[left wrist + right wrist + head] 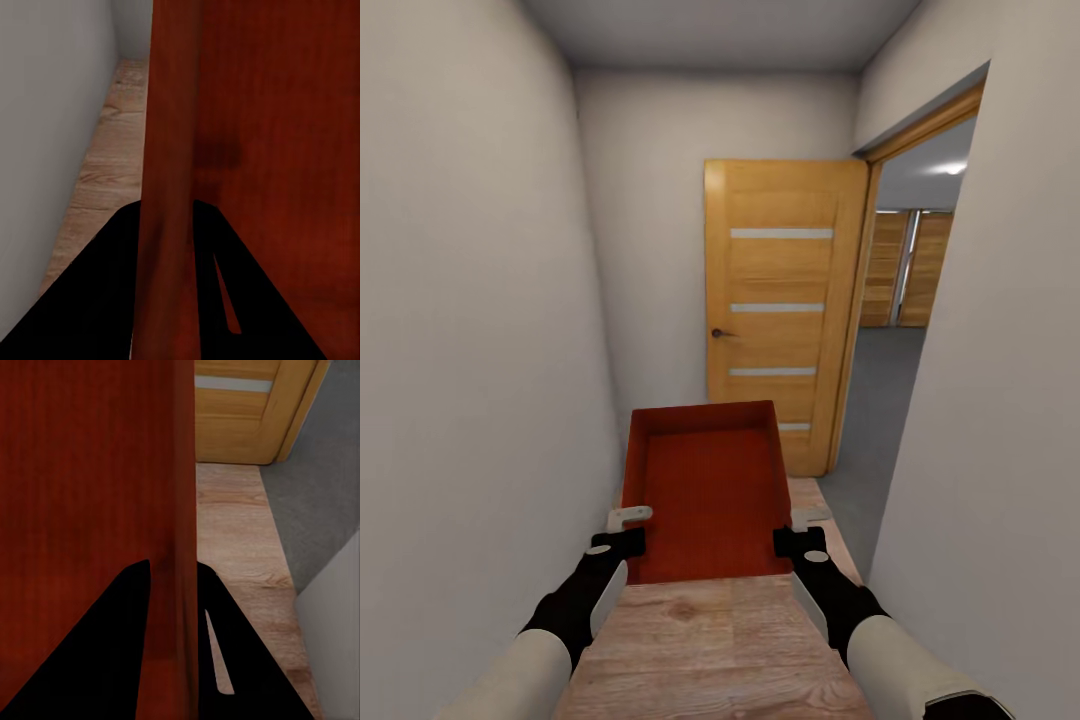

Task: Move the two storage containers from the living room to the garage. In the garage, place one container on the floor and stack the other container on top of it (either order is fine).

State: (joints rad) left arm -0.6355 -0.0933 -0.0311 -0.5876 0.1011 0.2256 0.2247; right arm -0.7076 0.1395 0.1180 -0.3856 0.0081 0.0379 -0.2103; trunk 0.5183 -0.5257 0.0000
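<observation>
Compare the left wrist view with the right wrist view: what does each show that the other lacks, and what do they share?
Left wrist alone: a plain white wall running close along the left side of the plank floor. Right wrist alone: the foot of the open wooden door and grey floor past the planks. Both: a wall of the red storage container with dark gripper fingers on either side of it, the left gripper in one view and the right gripper in the other, plus light wood-plank floor below.
</observation>
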